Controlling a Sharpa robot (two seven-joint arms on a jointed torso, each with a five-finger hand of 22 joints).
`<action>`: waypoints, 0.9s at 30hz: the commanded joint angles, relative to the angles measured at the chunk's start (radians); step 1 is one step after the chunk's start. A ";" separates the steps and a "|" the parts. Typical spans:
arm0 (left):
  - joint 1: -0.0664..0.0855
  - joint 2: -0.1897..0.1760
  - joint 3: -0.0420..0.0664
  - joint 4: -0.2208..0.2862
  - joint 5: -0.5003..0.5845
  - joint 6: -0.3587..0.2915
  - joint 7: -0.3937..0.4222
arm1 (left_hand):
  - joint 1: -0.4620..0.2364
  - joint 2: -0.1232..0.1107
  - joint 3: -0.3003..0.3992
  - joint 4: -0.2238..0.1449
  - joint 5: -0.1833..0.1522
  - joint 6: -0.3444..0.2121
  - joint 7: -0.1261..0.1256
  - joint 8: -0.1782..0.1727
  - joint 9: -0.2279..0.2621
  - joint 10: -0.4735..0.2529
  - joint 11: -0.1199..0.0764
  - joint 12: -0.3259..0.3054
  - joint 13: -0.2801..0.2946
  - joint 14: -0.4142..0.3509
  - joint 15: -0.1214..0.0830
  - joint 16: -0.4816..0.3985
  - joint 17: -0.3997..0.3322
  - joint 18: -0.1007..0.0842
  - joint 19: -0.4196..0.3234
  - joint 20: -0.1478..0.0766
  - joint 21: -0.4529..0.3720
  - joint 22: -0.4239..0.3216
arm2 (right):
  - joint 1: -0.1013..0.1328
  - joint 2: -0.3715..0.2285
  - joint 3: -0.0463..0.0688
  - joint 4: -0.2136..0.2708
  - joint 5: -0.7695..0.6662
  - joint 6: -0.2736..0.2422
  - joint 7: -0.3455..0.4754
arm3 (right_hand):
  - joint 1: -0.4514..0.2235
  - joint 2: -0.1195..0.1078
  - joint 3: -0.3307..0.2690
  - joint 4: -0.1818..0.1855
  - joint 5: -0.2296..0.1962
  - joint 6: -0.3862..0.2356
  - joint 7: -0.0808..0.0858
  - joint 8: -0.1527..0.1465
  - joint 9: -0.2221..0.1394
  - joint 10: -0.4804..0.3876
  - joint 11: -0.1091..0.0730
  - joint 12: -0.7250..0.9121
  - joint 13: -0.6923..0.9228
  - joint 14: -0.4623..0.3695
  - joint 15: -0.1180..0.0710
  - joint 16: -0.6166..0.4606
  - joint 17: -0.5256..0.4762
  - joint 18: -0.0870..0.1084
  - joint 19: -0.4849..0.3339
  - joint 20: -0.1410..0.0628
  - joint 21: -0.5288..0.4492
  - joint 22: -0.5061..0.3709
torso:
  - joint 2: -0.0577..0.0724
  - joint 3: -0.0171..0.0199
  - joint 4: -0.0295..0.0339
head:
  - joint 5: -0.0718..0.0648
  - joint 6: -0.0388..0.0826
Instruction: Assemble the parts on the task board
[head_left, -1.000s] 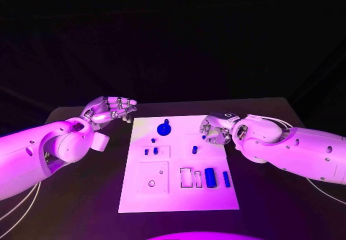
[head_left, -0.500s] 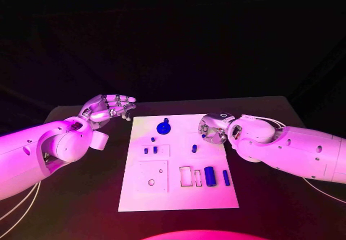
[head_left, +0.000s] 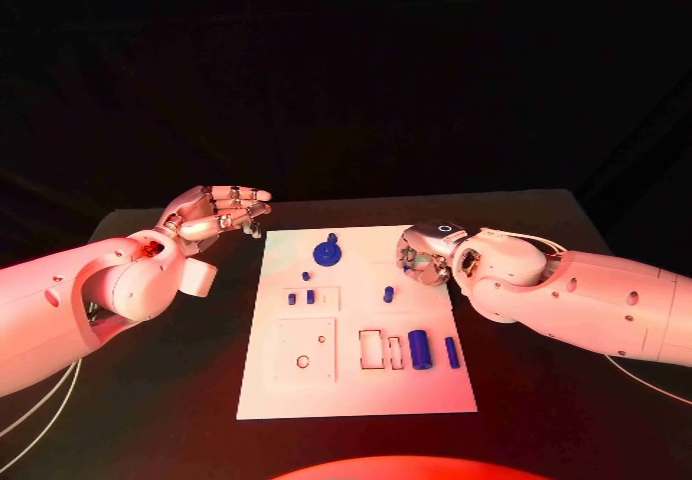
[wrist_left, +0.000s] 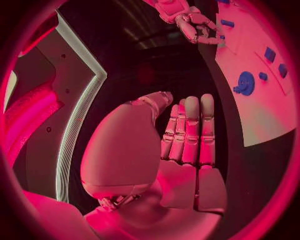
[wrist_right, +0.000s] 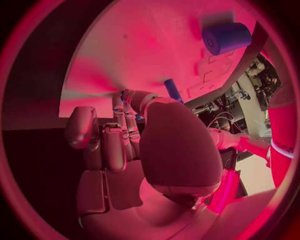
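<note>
Between my two hands lies the board (head_left: 355, 395), its long axis running from my body toward the far table (head_left: 173, 390) edge. My left hand (head_left: 216, 212) hangs off the board's far left corner, above the table, fingers straight and side by side, thumb apart, holding nothing. My right hand (head_left: 428, 257) sits low over the board's far right edge, fingers curled downward; from the wrist a short blue peg (wrist_right: 172, 90) shows by my fingertips (wrist_right: 128, 97), but whether I am pinching it is hard to make out.

On the board I count seven blue parts from above. A round gear (head_left: 327, 255) lies nearest my left hand, with a small stub (head_left: 306, 276) just beside it. Two small pegs (head_left: 300, 297) stand side by side in an oblong plate. One peg (head_left: 388, 294) stands alone just inward of my right hand. Nearer my body, a thick cylinder (head_left: 420, 350) and a thin bar (head_left: 451, 352) lie parallel, both pointing along the board's length.

My right palm covers the board beneath it.
</note>
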 joint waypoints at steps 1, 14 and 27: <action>0.001 0.000 0.001 0.003 0.003 0.016 0.011 | -0.001 0.007 -0.002 -0.005 0.004 0.001 0.007 0.007 0.001 -0.006 -0.001 0.004 0.001 -0.008 0.002 -0.005 -0.002 0.014 -0.007 0.002 -0.006 -0.002 | -0.016 0.000 -0.010 0.001 -0.036 0.026 -0.025 | 0.008 0.019 0.017 -0.010 -0.006 0.007 -0.002 0.006 0.006 0.033 -0.022 0.004 0.005 0.047 -0.008 0.001 -0.004 -0.010 0.011 0.000 0.007 0.016 | -0.001 -0.0004 0.0000 | 0.000 -0.001; 0.001 0.000 0.001 0.004 -0.008 0.013 0.012 | 0.005 0.009 -0.001 -0.010 0.005 -0.001 0.007 0.007 0.000 -0.007 -0.001 0.005 0.001 -0.008 0.002 -0.009 -0.003 0.014 -0.005 0.002 -0.008 -0.003 | -0.020 -0.011 -0.009 0.028 -0.070 -0.105 -0.044 | -0.018 0.015 0.073 -0.061 -0.030 0.015 -0.007 0.023 0.027 0.067 -0.030 -0.010 0.012 0.043 -0.017 -0.006 -0.019 -0.016 0.020 -0.004 0.043 0.046 | -0.001 -0.0007 0.0008 | 0.000 0.000; 0.001 0.006 0.001 -0.001 -0.009 0.012 0.011 | 0.006 0.009 -0.001 -0.011 0.005 -0.002 0.008 0.007 0.000 -0.007 0.000 0.005 0.001 -0.008 0.002 -0.010 -0.004 0.014 -0.004 0.001 -0.009 -0.004 | -0.016 -0.054 0.007 0.082 -0.036 -0.287 -0.001 | -0.026 0.011 0.080 -0.068 -0.033 0.017 -0.007 0.025 0.031 0.072 -0.030 -0.014 0.014 0.044 -0.018 -0.004 -0.016 -0.019 0.026 -0.004 0.058 0.055 | -0.002 0.0000 -0.0015 | 0.005 0.008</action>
